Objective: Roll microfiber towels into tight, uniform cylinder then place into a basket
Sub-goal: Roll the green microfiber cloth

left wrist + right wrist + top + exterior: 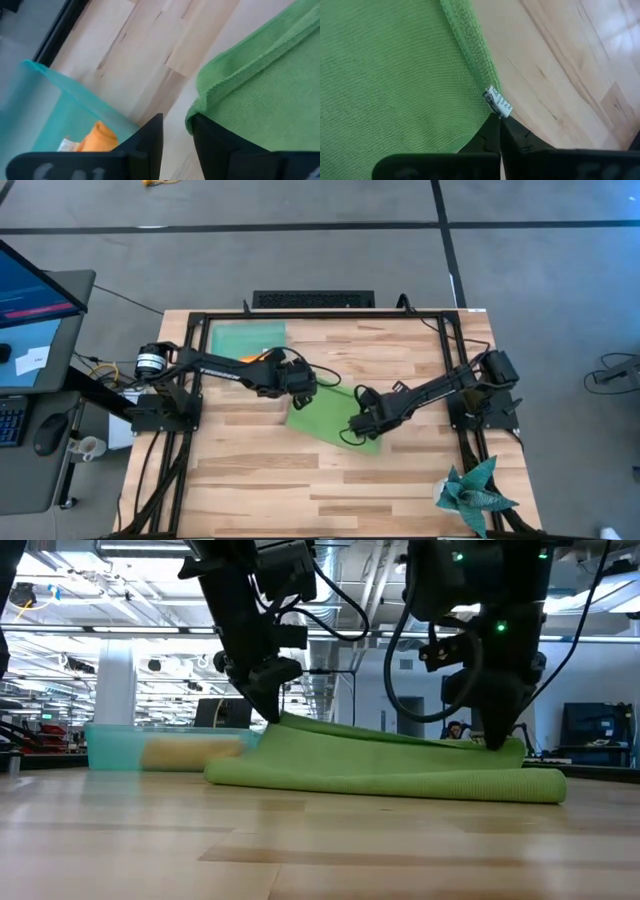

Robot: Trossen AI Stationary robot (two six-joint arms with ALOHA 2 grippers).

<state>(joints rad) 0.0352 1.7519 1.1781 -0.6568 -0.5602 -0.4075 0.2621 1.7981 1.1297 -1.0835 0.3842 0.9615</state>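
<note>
Green towel [330,420] is laid on the worktop [330,490] near its middle, partly folded over itself, one doubled edge seen in the low view. Orange towel [262,356] is already rolled and lies inside the basket [235,340] at the far left of the worktop.

Left gripper [300,385] is set at the green towel's corner nearest the basket. In the left wrist view the jaws stand narrowly apart, a slim gap between them, the towel edge just beside one finger; no cloth is seen pinched between them. Right gripper [362,424] is placed at the opposite side of the towel, jaws shut on its hem beside the white care label [498,102].

Risks, as judged:
- With only one corner held, the cloth may be dragged askew when pulled, giving a loose or cone-shaped roll.
- The left corner may be missed at re-grip, as the edge is raised off the wood and the cloth is soft.
- The fold already present may trap slack, so an uneven cylinder could result.
- The hem may slip from the right jaws, since only a thin edge is gripped.

Surroundings: a spiky teal star-shaped object [478,492] stands at the worktop's near right corner, well apart from the towel. Nothing is seen between towel and basket; the basket's wall must be cleared later.
</note>
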